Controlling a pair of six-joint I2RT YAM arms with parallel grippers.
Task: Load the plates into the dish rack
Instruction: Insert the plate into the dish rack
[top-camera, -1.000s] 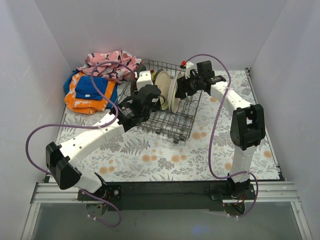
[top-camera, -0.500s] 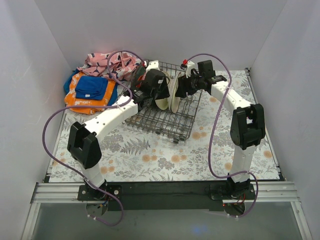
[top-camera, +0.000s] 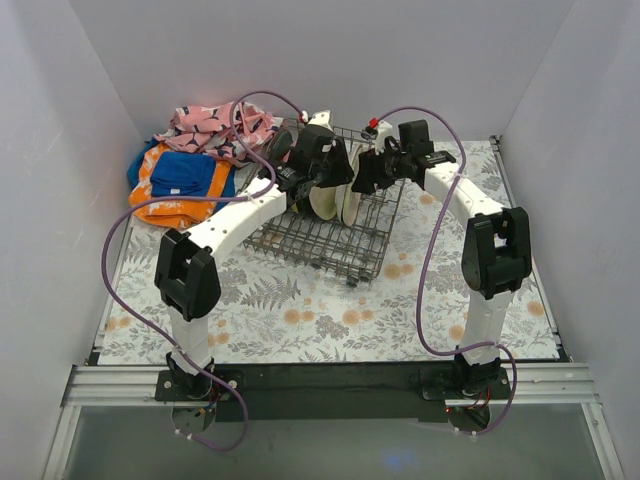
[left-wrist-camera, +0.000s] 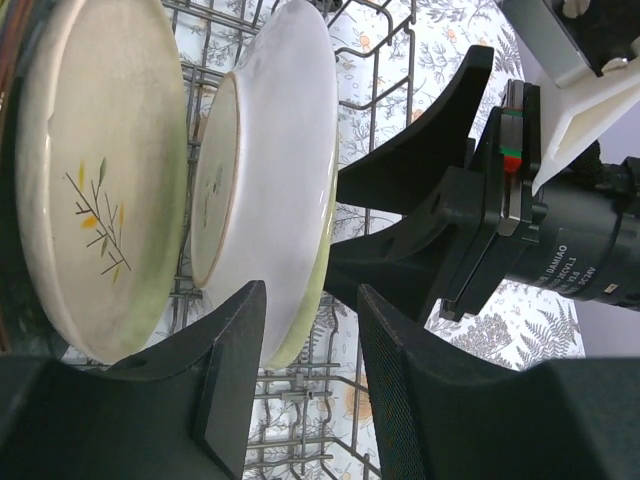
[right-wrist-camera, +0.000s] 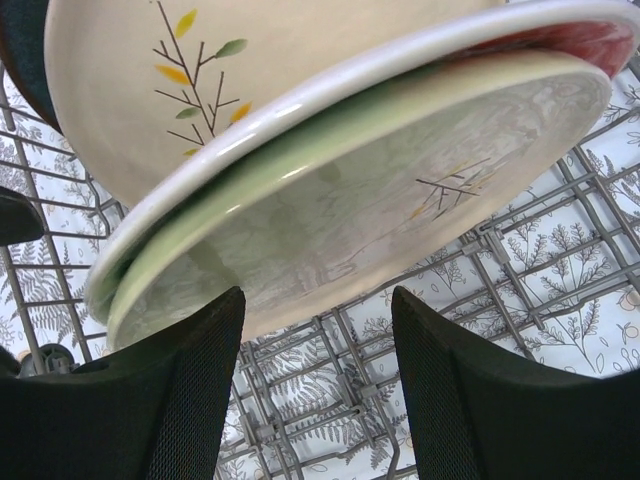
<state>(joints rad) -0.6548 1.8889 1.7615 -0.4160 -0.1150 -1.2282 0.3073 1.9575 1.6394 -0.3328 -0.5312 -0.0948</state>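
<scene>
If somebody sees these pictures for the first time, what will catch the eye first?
First, the left gripper and the right gripper, both open, facing each other across the plates that stand on edge in the dish rack at the back middle of the table. Next, the bright pile of cloths in the back left corner.
</scene>
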